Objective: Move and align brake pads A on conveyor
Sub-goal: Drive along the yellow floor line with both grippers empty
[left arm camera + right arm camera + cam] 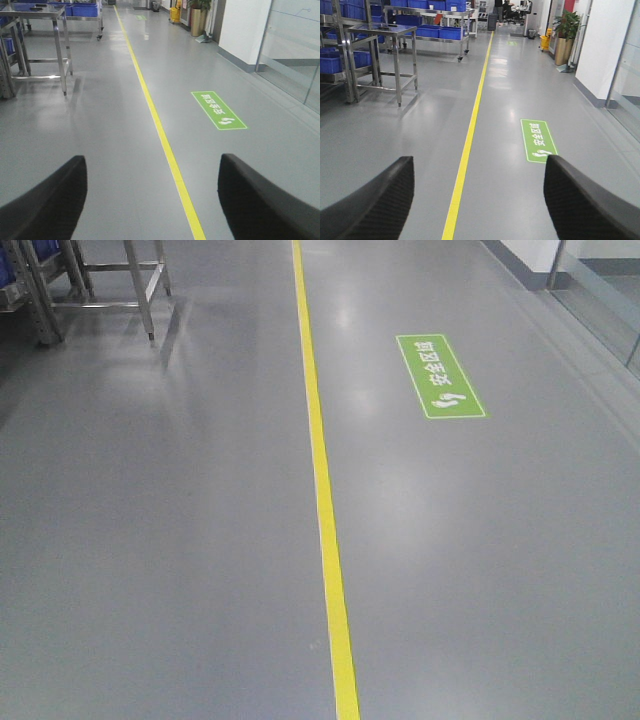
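Brake pads A are in none of the three views, and neither is the conveyor: count zero pads and zero belts. All the cameras show is an open grey floor [150, 540] with one yellow line [325, 510] running from near to far, and one green sign [441, 376] painted to the right of the line. A small green patch far down the aisle may be a second sign, but it is too distant to be sure. At the far left stands one steel table [382, 29], with several blue bins [442, 32] on racks behind it. One potted plant [567, 22] sits at the far right by the wall.

The left gripper [152, 165] has its two fingers spread wide with nothing between them. The right gripper [480, 162] is likewise spread and empty, and both point along the aisle.

Judging from the task alone, pads of this kind should be stiff, flat and fairly dense for their size. They are unlikely to bend or break, though a smooth face could slip in the fingers. The safest hold is probably across the short width near the middle, with the fingers pinching the two long edges. Lying low on a belt, a pad leaves little edge to catch, so the descent would need care. The base must first reach the conveyor.
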### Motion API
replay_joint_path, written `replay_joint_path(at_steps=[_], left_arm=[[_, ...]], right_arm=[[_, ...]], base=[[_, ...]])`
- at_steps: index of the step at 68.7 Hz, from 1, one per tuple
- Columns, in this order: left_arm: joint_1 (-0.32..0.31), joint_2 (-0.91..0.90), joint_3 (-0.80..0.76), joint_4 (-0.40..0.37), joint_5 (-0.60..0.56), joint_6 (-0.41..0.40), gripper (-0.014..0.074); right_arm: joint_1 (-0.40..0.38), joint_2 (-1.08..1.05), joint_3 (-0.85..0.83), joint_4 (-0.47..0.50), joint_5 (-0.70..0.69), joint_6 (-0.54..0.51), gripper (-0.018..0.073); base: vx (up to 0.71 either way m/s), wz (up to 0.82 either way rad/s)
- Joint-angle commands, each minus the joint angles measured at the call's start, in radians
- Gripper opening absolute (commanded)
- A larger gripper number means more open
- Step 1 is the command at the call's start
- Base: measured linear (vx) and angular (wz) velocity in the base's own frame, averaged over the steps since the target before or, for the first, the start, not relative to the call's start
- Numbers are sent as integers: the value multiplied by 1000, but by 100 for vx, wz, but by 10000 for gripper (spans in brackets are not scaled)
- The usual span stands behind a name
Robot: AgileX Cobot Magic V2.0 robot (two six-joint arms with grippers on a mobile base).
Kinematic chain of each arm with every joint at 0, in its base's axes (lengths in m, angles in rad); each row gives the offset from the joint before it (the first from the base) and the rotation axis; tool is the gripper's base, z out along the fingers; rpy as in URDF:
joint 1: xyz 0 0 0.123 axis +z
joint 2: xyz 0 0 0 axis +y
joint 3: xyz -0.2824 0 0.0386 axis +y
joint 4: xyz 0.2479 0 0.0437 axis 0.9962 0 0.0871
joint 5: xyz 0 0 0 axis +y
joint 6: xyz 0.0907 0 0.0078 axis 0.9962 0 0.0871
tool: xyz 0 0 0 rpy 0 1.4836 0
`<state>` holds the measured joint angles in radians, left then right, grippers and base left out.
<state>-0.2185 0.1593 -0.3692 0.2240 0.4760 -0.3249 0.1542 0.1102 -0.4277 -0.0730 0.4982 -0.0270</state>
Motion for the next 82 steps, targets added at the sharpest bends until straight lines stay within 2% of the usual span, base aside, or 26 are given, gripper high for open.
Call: replay_joint_path(at_steps=[1,35,82], left_arm=[[-5,13,-25,2,-68,1,534],[-5,13,-25,2,-68,1,534],[-5,12,-25,2,-68,1,534]], right_arm=[[0,13,-26,-6,-75,-10,526],[0,13,-26,-6,-75,-10,526],[0,12,-26,-6,-75,-10,526]], base=[[51,15],[56,2],[69,-6]])
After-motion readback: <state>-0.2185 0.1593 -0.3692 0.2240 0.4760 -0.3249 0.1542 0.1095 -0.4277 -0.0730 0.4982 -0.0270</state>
